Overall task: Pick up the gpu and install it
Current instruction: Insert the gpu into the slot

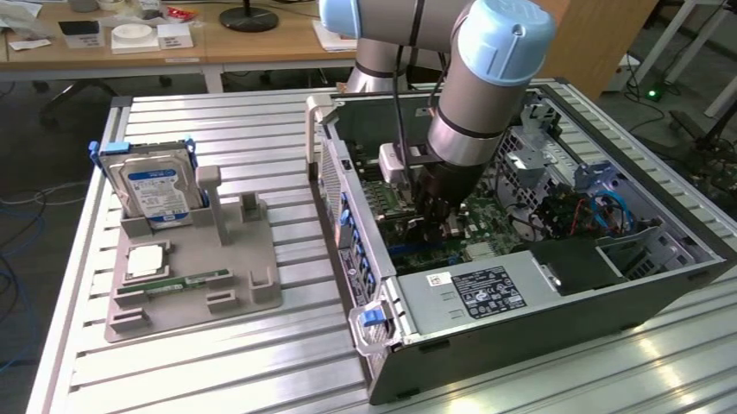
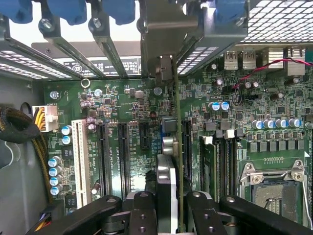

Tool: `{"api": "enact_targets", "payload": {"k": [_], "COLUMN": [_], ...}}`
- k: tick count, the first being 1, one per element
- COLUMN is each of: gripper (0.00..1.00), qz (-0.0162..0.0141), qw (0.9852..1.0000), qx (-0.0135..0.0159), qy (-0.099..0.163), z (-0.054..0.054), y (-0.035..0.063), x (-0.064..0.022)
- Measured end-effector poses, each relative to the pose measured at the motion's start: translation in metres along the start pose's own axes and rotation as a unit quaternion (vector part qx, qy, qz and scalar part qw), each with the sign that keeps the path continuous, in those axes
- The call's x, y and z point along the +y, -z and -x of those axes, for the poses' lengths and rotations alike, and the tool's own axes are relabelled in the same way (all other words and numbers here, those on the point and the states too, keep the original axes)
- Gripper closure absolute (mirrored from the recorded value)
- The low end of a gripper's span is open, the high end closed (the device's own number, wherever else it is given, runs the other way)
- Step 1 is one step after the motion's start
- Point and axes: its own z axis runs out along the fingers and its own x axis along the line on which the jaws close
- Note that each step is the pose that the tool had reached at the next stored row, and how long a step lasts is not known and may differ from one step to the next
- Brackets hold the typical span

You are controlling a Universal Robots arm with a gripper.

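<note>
Fingers pinched partway closed on the gpu, holds it edge-on inside the computer case on the table, low over the motherboard slots, bracket toward the rear wall: pickup done, seating in a slot not yet evident, release left.

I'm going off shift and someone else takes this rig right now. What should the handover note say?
The gripper is shut on the gpu, inside the open computer case.
The gpu is held edge-on, standing over the motherboard at its expansion slots.
Done: card picked up and brought into the case.
Left: seating and release. Whether the card sits in a slot cannot be told.
</note>
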Motion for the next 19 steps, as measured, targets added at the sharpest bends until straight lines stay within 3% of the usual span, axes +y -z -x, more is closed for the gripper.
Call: {"api": "enact_targets", "payload": {"k": [19], "gripper": [0.72], "qz": [0.0], "qw": [1.0], "qx": [0.0001], "qy": [0.0], "z": [-0.0011], "y": [-0.004], "x": [-0.0001]}}
